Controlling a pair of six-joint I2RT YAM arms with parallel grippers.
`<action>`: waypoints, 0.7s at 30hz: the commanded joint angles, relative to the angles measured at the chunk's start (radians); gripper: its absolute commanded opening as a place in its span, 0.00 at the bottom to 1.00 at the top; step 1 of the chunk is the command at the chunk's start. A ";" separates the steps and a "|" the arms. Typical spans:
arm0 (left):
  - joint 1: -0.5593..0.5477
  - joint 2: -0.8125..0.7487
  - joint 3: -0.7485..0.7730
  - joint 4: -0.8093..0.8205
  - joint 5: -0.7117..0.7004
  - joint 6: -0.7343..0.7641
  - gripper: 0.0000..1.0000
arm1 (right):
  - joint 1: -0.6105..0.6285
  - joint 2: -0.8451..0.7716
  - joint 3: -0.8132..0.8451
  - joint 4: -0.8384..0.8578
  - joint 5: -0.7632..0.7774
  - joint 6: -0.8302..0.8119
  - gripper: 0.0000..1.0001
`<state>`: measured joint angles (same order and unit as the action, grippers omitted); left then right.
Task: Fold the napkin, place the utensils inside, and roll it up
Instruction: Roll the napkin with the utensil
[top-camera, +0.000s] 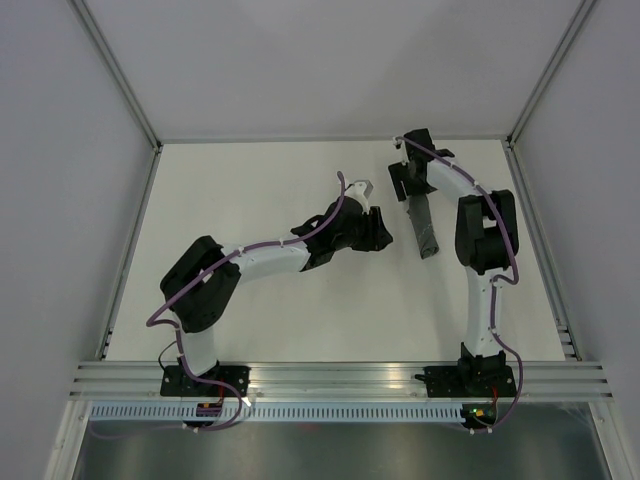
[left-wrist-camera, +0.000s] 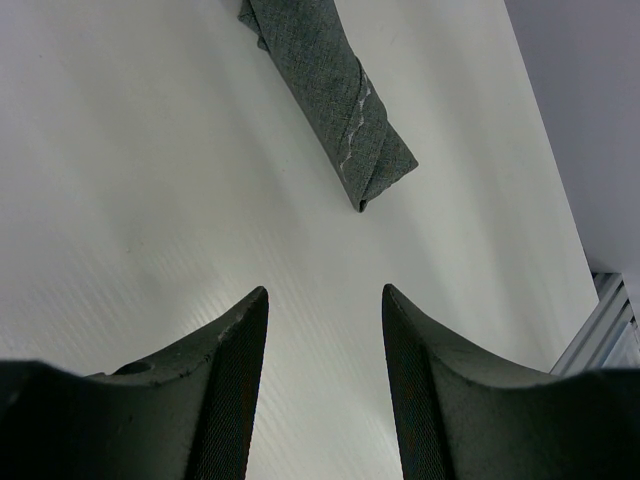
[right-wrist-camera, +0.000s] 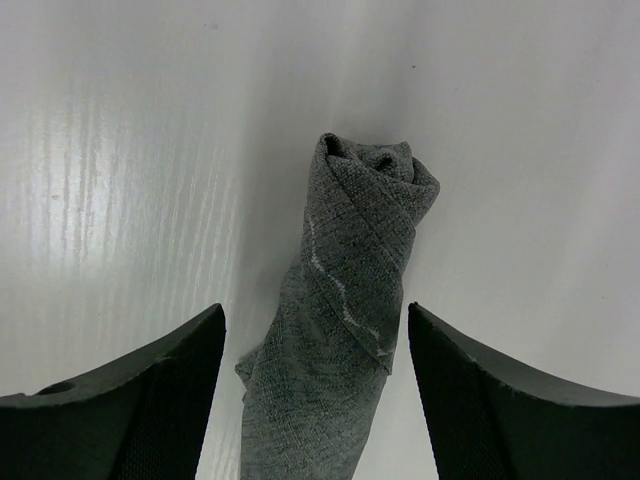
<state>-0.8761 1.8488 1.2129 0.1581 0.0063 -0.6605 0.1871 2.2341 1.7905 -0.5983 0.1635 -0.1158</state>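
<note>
Aluminium rail (top-camera: 340, 375) fronts grey-walled white table (top-camera: 250, 190) bearing rolled napkin (top-camera: 425, 228).

Napkin (top-camera: 425, 228) on table (top-camera: 260, 310); right of centre.

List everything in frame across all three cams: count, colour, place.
napkin: 1, dark grey with a pale stitched line, rolled into a tube, lying on the table right of centre
utensils: 0 visible in any view
table: 1, white, fills the workspace
rail: 1, silver aluminium, along the table's near edge, carrying both arm bases
walls: 3, pale grey, at left, far side and right
left arm: 1, white and black with a purple cable, reaching to mid-table left of the napkin; jaws open, nothing between them
right arm: 1, same colours, reaching over the napkin's far end; jaws open, one on each side of the roll, not touching it
</note>
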 joint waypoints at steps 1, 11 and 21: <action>0.006 0.003 0.037 0.003 0.021 0.044 0.55 | -0.008 -0.083 0.055 -0.038 -0.024 0.019 0.79; 0.022 -0.086 0.021 -0.060 0.021 0.102 0.55 | -0.055 -0.281 0.011 -0.025 -0.237 0.062 0.81; 0.048 -0.385 -0.151 -0.117 -0.026 0.183 0.56 | -0.273 -0.778 -0.351 0.097 -0.488 0.074 0.88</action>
<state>-0.8402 1.5734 1.1091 0.0677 0.0040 -0.5503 -0.0246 1.5787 1.5337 -0.5434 -0.2115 -0.0574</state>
